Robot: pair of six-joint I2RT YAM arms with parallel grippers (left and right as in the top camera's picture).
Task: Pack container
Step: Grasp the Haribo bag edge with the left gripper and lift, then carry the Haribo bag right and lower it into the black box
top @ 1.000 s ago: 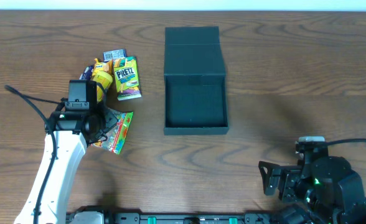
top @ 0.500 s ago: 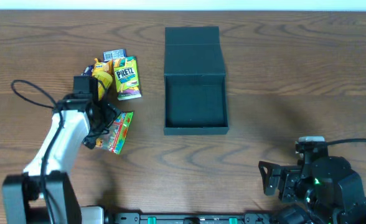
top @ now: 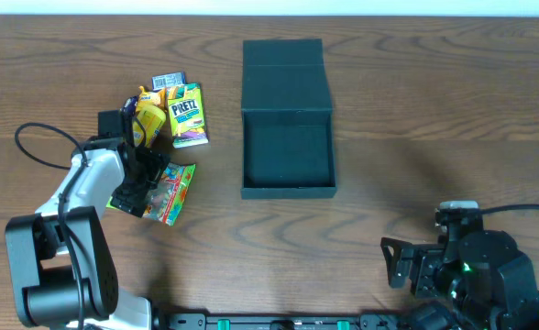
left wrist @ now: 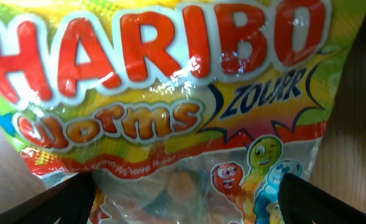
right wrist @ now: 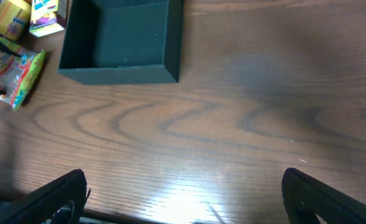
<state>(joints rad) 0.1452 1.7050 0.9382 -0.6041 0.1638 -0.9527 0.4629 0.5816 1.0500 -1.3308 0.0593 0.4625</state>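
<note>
Container [top: 287,137]: dark box, mid-counter toward the far edge, lid [top: 285,73] folded back flat toward that edge so the cavity faces up, empty, ready for loading. Snacks: left of the container, well apart from it, grouped for one arm's reach; Pretz box [top: 187,115], yellow packet [top: 148,115], small dark packet [top: 170,81], and nearer the front edge a Haribo bag [top: 170,191] lying flat. Left fingers [left wrist: 40,202]: spread wide, one on either side of the bag, low over it, apparently placed to pinch it; no grip yet. Right fingers [right wrist: 46,199]: spread, holding nothing, parked at the front-right corner, probably to leave the container approach unobstructed. Counter [top: 453,110]: wood grain.
</note>
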